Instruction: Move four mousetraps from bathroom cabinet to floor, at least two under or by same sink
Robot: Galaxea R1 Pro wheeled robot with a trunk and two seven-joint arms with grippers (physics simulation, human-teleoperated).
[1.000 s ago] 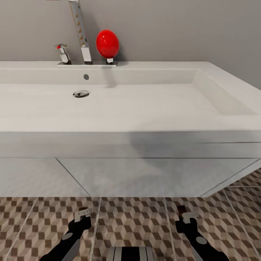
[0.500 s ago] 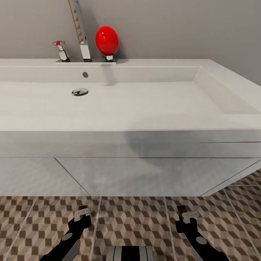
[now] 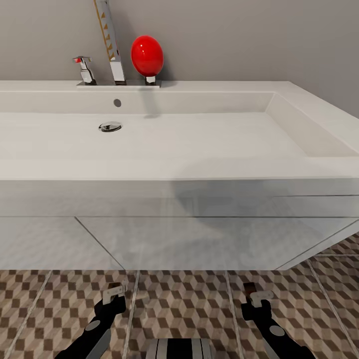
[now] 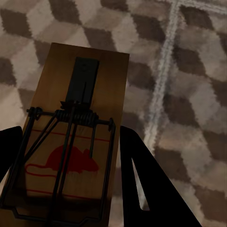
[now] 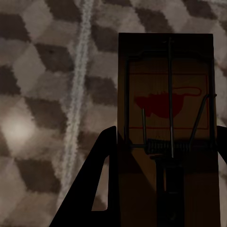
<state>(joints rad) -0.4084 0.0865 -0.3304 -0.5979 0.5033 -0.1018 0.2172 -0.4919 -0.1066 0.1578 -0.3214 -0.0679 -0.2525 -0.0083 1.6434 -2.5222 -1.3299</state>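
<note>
Left gripper low at 7 o'clock in head view, over brown-beige-white cube-patterned tiled bathroom floor. Right gripper low at 5 o'clock, same height, well apart from left. Both just in front of long white rectangular sink with glossy white front panel; chrome faucet set and red egg-shaped knob at 11 o'clock on sink's back ledge, round chrome drain below them.

Left wrist view: flat tan wooden mousetrap with black wire spring and red mouse print, sitting between dark left fingers, fingers closed against board's long edges, holding it. Board sticking out past fingertips, tiles and pale grout line behind, apart from board.

Right wrist view: second tan mousetrap, same black wire and red mouse print, clamped between right fingers, one finger on each long side. Board in shadow, extending beyond fingertips, floor tiles behind it, not touching.

Traps themselves hard to make out in head view, too small at gripper tips.
</note>
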